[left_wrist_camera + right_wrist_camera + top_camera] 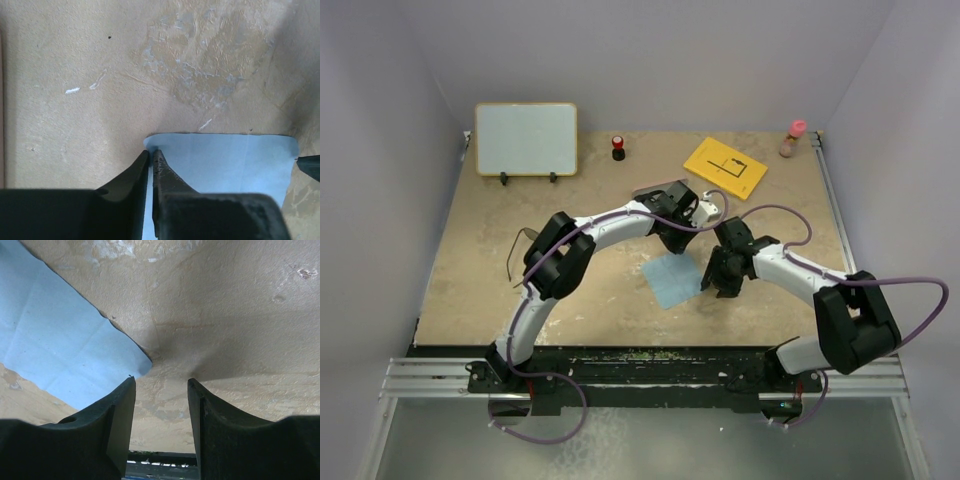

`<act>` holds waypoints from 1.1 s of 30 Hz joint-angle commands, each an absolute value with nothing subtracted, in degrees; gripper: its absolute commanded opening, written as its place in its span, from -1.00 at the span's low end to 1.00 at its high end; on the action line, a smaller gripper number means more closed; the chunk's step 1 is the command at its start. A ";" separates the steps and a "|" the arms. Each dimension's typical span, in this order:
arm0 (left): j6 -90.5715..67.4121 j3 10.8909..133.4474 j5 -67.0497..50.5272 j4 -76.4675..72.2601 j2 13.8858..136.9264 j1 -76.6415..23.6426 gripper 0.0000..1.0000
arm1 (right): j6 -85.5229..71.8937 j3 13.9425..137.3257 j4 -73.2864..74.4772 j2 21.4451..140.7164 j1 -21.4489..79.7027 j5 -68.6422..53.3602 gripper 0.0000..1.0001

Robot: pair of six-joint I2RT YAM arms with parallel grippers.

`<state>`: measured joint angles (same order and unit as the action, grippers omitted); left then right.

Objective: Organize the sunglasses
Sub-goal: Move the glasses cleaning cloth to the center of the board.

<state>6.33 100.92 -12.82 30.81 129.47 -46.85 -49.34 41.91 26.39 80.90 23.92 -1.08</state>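
Observation:
The sunglasses [517,252], thin dark wire frames, lie on the table at the left, beside the left arm's elbow and far from both grippers. They show in neither wrist view. My left gripper [672,246] [151,153] is shut on the far corner of the light blue cloth [674,280] [225,160], which lies flat. My right gripper [716,286] [161,382] is open and empty, low over the table just beside the cloth's right corner [60,355]. The pinkish-brown case [655,188] is mostly hidden behind the left wrist.
A white board [525,138] stands at the back left. A small red-and-black item [618,147], a yellow card [725,167] and a pink-capped bottle [794,138] sit along the back. The table's front edge [160,457] is close to the right gripper.

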 commanded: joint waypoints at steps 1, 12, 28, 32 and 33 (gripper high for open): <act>4.18 98.49 -14.58 39.72 134.25 -47.26 -0.90 | -48.87 43.55 24.93 81.58 23.58 -1.32 -0.01; 3.03 98.69 -9.18 38.68 129.27 -46.74 -0.91 | -48.43 45.75 23.77 84.99 23.60 -1.76 -0.59; 0.47 100.77 -11.30 39.78 126.92 -42.11 -0.91 | -47.08 47.93 22.59 87.73 23.64 0.04 -0.09; 0.35 101.14 -12.03 39.77 126.96 -42.01 -0.92 | -47.11 47.82 20.78 88.56 23.88 -1.24 -0.10; 0.27 101.28 -12.11 39.78 126.98 -42.07 -0.91 | -47.07 47.89 20.18 89.12 23.97 -1.61 -0.10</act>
<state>0.84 100.90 -12.29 37.60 128.16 -42.39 -47.77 46.83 22.61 87.68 23.92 -1.23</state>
